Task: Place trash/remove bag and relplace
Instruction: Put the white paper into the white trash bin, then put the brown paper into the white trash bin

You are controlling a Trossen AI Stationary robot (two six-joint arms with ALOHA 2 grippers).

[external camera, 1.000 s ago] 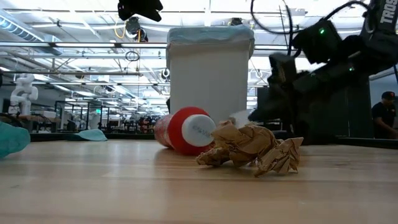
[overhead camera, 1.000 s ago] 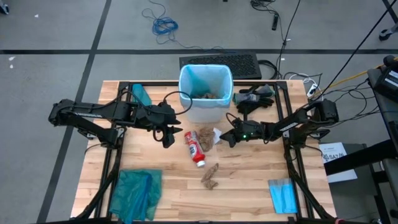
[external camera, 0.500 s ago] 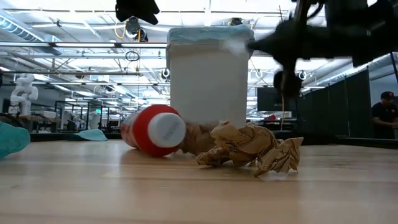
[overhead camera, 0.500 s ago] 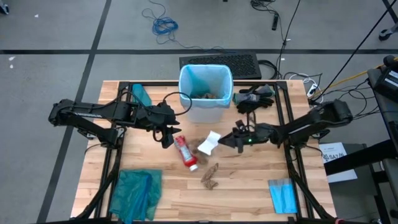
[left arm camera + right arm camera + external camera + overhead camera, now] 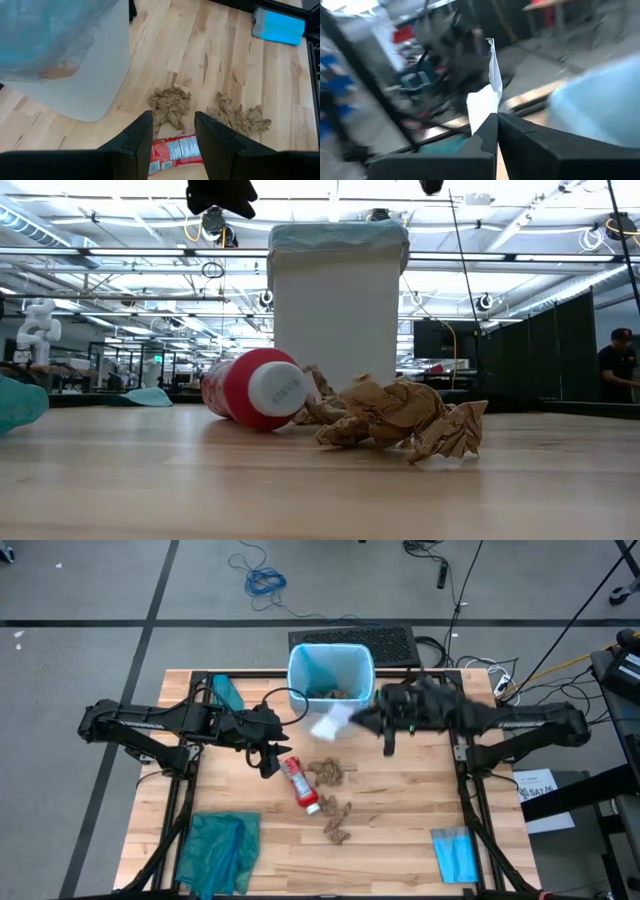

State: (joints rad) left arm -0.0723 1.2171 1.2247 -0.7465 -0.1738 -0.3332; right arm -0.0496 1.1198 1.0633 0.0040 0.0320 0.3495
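A white bin [image 5: 331, 712] lined with the light-blue bag [image 5: 330, 672] stands at the table's far middle, with brown scraps inside. On the table in front of it lie a red-and-white bottle [image 5: 299, 783] on its side and crumpled brown paper [image 5: 326, 771] [image 5: 338, 822]. High above the table, my right gripper [image 5: 355, 720] is shut on a white scrap [image 5: 328, 723] by the bin's near right corner. Left of the bin my left gripper [image 5: 268, 748] hangs open, and its wrist view looks down past it at the bottle [image 5: 175, 150] and paper [image 5: 170, 106]. My right gripper pinches the white scrap's near edge [image 5: 489, 111] between its two fingertips. The fingers lie about level and come from the table's right. The scrap sticks out beyond the fingertips, lifted clear of the table, beside the bin's rim.
A teal-green plastic bag [image 5: 220, 850] lies at the near left corner and a small folded blue sheet [image 5: 455, 852] at the near right. A black keyboard [image 5: 355, 643] sits behind the bin. Black frame rails run along both sides of the table.
My right gripper has risen steeply from the table with the white scrap, rolling and levelling out, and now stands by the bin's rim. The bottle has rolled a little toward the table's left and turned, baring the crumpled paper beside it.
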